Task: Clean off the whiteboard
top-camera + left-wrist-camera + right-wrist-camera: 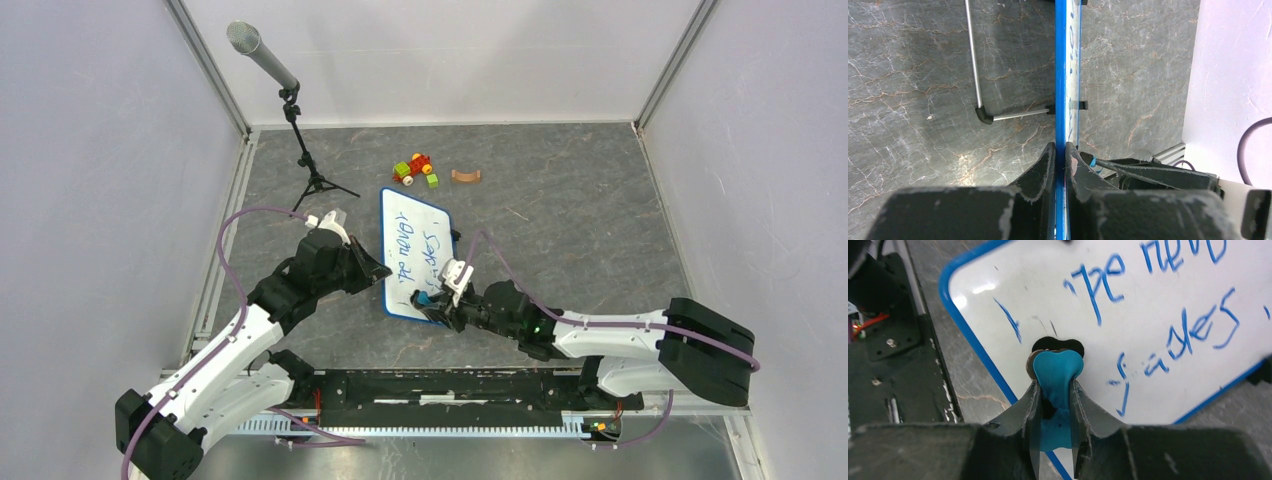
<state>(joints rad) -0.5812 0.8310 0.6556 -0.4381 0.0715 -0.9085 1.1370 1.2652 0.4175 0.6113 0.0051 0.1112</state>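
The whiteboard (415,250), white with a blue rim and blue handwriting, stands tilted on the grey table. My left gripper (380,270) is shut on its left edge; the left wrist view shows the blue rim (1060,75) edge-on between my fingers. My right gripper (440,305) is shut on a squashed teal eraser (1058,371). The eraser's tip presses the board's face (1148,295) near its lower corner, beside the blue writing (1193,325).
A microphone on a small tripod (300,130) stands at the back left. A toy of coloured bricks (414,167) and a small brown piece (465,176) lie behind the board. A thin metal leg (975,65) lies under the board. The black base rail (450,385) runs along the near edge.
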